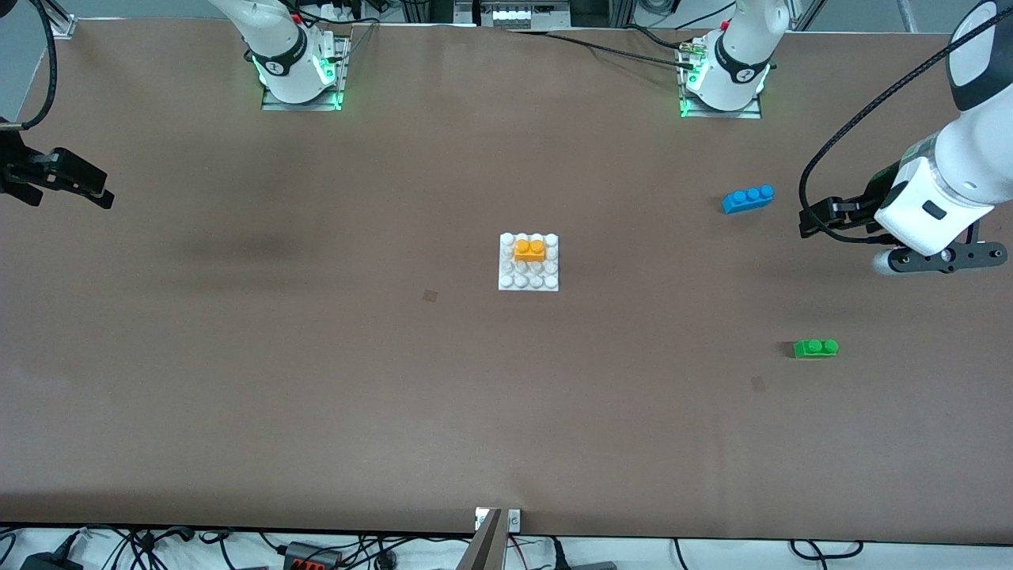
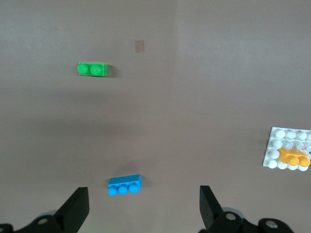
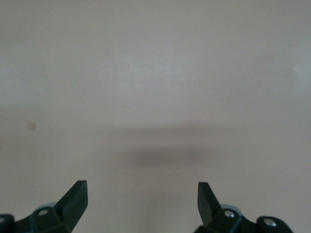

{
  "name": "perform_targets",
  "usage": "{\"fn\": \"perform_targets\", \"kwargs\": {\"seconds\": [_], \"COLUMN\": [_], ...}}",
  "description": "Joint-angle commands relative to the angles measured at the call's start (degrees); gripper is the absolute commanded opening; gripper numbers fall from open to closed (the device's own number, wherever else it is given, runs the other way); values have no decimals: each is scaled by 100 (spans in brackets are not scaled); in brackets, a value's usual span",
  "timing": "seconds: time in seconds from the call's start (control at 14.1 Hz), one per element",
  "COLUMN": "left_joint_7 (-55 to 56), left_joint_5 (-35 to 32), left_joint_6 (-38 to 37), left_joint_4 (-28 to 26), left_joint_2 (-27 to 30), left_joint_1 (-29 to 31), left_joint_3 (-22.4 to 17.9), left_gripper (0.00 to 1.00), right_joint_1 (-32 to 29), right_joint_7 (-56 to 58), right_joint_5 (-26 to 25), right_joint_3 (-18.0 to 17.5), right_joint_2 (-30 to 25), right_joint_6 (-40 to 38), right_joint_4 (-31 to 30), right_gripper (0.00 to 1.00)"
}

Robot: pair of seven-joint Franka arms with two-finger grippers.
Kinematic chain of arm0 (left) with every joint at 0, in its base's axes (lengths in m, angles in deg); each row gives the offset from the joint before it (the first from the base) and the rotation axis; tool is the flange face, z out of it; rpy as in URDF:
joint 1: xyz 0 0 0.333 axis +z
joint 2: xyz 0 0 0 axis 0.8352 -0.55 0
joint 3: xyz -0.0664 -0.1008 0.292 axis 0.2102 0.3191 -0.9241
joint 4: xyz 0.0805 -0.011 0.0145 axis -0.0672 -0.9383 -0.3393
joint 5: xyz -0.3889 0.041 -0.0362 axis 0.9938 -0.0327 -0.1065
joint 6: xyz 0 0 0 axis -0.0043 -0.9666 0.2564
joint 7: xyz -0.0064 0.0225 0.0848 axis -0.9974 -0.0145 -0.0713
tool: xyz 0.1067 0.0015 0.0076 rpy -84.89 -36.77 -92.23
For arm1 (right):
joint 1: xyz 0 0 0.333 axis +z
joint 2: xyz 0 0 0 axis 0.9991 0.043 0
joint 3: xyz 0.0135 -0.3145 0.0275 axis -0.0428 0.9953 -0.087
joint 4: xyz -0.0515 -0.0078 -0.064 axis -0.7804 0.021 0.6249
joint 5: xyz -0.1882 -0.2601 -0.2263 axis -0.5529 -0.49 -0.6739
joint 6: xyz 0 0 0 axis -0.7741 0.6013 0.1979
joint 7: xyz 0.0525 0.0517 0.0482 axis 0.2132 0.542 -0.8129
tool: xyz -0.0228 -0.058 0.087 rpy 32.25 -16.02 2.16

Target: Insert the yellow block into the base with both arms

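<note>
The yellow block [image 1: 529,250] sits on the white studded base [image 1: 529,278] at the middle of the table, on the rows nearer the robots. Both also show in the left wrist view, the block [image 2: 293,158] on the base [image 2: 278,145]. My left gripper [image 1: 819,219] is open and empty, raised over the left arm's end of the table, beside the blue brick; its fingertips [image 2: 77,206] frame the brick, far below them. My right gripper [image 1: 95,190] is open and empty, raised over the right arm's end, its fingertips [image 3: 77,194] over bare table.
A blue three-stud brick [image 1: 747,198] lies toward the left arm's end, also in the left wrist view [image 2: 124,185]. A green two-stud brick [image 1: 815,348] lies nearer the front camera, also in that view [image 2: 93,70]. Small tape marks [image 1: 430,296] dot the brown table.
</note>
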Motion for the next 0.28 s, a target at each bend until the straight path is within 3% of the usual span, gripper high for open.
{"fn": "perform_targets", "kwargs": {"seconds": [0.0,0.21], "left_joint_7": [-19,-19], "left_joint_5": [196,196], "left_joint_6": [-35,-44], "left_joint_4": [14,14], "left_joint_2": [53,44], "left_joint_1": [3,4], "left_joint_3": [-65,-65], "left_gripper": [100,100], "right_joint_1": [-19,-1], "right_joint_7": [103,111], "right_joint_5": [-10,-1], "right_joint_3": [-20,-29], "right_joint_2": [35,44], "right_joint_6": [-115,-124], "right_joint_4": [127,118], "right_gripper": [100,100]}}
